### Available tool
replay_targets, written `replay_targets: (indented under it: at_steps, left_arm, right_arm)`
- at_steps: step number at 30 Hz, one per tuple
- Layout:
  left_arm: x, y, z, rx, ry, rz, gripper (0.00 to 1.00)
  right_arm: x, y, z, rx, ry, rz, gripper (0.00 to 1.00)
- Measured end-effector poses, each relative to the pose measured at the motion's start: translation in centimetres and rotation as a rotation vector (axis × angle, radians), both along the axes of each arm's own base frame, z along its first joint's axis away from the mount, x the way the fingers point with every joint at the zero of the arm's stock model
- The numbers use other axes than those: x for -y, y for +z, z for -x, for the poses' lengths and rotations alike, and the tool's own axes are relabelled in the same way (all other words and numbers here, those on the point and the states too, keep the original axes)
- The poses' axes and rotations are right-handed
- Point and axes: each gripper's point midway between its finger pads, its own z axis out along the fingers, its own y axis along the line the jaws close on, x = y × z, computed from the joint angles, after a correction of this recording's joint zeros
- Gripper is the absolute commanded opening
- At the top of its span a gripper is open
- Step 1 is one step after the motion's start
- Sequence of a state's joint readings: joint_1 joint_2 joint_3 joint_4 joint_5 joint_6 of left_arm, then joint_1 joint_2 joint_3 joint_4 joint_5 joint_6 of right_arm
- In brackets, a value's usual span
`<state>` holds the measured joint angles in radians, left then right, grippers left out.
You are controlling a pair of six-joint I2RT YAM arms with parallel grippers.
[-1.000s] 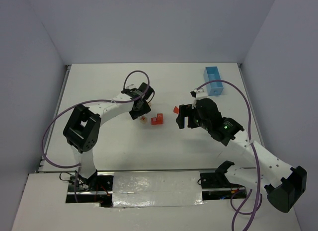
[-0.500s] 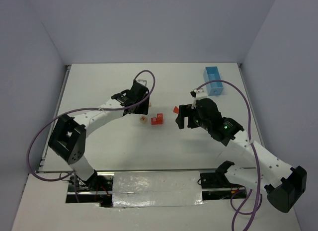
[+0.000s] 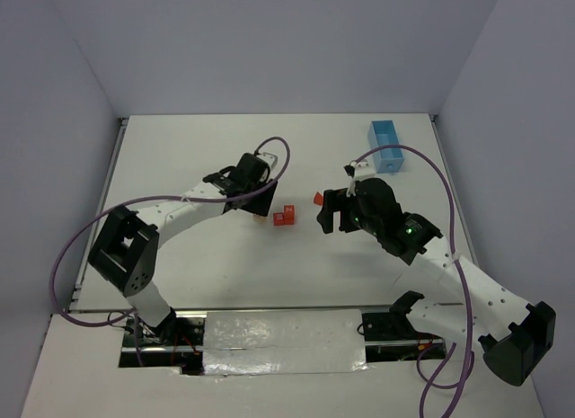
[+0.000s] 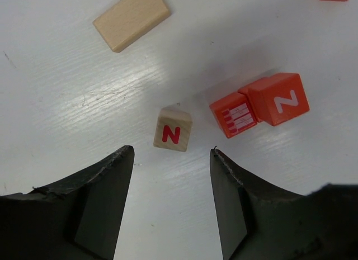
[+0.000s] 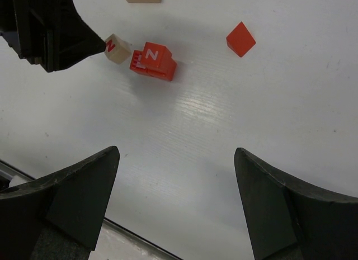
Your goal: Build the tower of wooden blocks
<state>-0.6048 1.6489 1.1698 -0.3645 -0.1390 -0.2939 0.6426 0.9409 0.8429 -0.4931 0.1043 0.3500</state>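
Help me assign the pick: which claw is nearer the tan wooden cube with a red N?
Left. The left claw hovers over the tan wooden cube; the right claw sits beyond the red-orange cubes.

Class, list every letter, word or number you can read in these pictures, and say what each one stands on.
"N", in red, on the pale cube.
"Z", in white, on the red cube.
White marks on the second red cube touching it: a pattern of lines, no readable text.
Nothing else can be read; in the top view everything is too small.
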Motion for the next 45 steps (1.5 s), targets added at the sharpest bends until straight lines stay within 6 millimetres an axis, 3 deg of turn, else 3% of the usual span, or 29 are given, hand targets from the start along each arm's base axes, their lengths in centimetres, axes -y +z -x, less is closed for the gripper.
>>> replay_targets:
  at_steps: [3,7,12,17,27,33,45]
  left_arm:
    - [-0.4,-0.4,-0.8,-0.026,0.091,-0.028,0.7]
    - [-1.2,-0.8,-1.6,-0.089,0.367,-0.027,0.69]
    - [-2.9,-0.7,0.6,-0.186,0.76,0.016,0.66]
    - [-1.7,0.5,1.5,-0.205,0.983,0.104,0.61]
    - [-1.0,-1.7,1.1,-0.224,1.15,0.149,0.58]
    - [-0.7,-2.3,-0.2,-0.19,1.158,0.192,0.58]
    - [-0.4,-5.0,-0.6,-0.233,1.168,0.186,0.56]
  right_arm:
    - [0.0,0.0,0.0,0.0,0.001,0.0,0.91]
    - [0.0,0.0,0.0,0.0,0.0,0.0,0.91]
    - [0.0,0.0,0.0,0.0,0.0,0.0,0.91]
    - [0.0,0.0,0.0,0.0,0.0,0.0,0.91]
    - [-0.1,0.1,-0.1,0.004,0.003,-0.006,0.91]
    - [-0.2,0.1,0.0,0.003,0.009,-0.009,0.91]
    - [-0.2,-0.1,0.0,0.002,0.009,-0.009,0.91]
